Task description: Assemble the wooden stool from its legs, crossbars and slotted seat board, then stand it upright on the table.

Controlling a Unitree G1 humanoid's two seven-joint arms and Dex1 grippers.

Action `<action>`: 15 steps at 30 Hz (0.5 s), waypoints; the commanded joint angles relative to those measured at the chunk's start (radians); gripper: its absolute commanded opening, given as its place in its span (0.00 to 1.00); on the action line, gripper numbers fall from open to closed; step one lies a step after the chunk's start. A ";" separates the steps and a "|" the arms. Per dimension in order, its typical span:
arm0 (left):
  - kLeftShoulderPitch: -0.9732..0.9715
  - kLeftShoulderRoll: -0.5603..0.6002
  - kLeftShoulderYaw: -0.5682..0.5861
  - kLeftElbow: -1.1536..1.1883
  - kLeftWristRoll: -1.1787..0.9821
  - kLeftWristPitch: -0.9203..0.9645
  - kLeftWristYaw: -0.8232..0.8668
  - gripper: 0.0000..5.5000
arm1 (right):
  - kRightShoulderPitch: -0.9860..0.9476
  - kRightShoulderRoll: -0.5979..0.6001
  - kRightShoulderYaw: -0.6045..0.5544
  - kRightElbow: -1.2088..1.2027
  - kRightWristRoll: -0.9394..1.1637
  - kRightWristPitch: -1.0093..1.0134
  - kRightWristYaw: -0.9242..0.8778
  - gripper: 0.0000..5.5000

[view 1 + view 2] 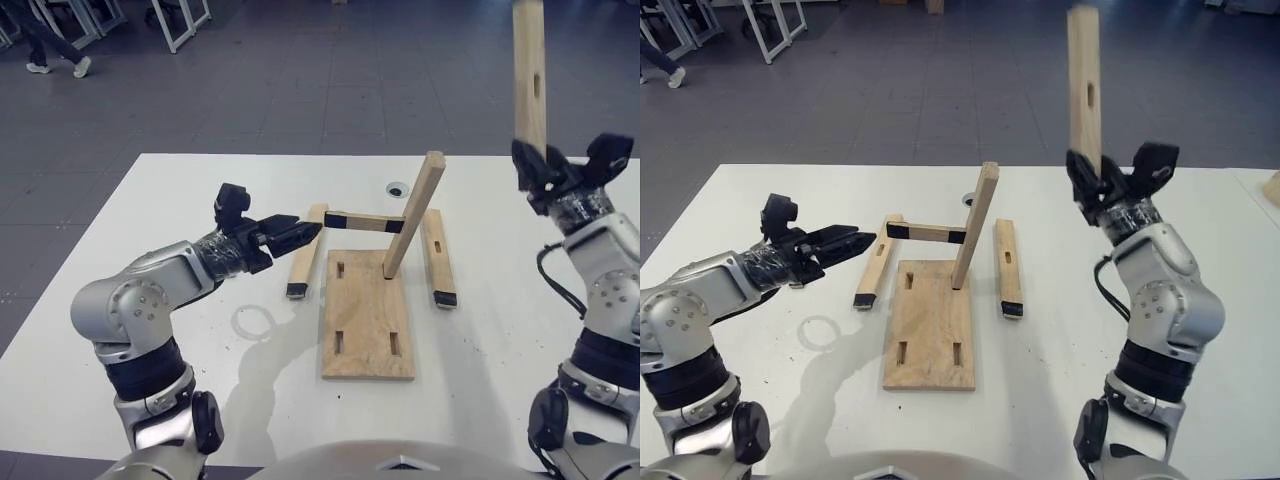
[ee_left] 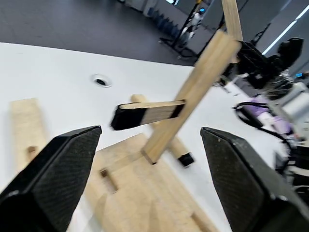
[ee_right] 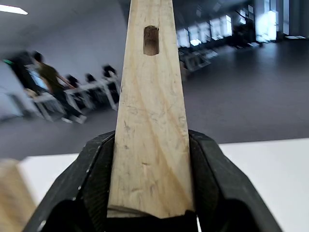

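One leg [image 1: 1085,90] upright in right hand [image 1: 1092,185]; crossbar [image 1: 362,222] just beyond left hand [image 1: 300,233].

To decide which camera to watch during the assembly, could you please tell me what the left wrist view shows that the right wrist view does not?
The left wrist view offers the open left gripper facing the slotted seat board, an upright leg standing in it with a crossbar plugged into its side, and two lying legs. The right wrist view offers instead a close look at the mortise hole in the raised leg, with the right gripper shut on that leg. Both take in the raised leg, the right gripper and the white table.
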 commanded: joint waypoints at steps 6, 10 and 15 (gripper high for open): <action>-0.202 -0.046 0.086 0.150 -0.360 0.134 -0.012 0.70 | 0.097 -0.089 0.116 -0.173 0.728 0.298 0.110 0.37; -0.215 -0.039 0.041 0.190 -0.435 0.129 0.016 0.70 | 0.081 -0.122 0.225 -0.156 0.692 0.291 0.130 0.37; -0.205 -0.028 -0.008 0.206 -0.518 0.111 0.036 0.70 | 0.099 -0.129 0.327 -0.158 0.609 0.257 0.176 0.37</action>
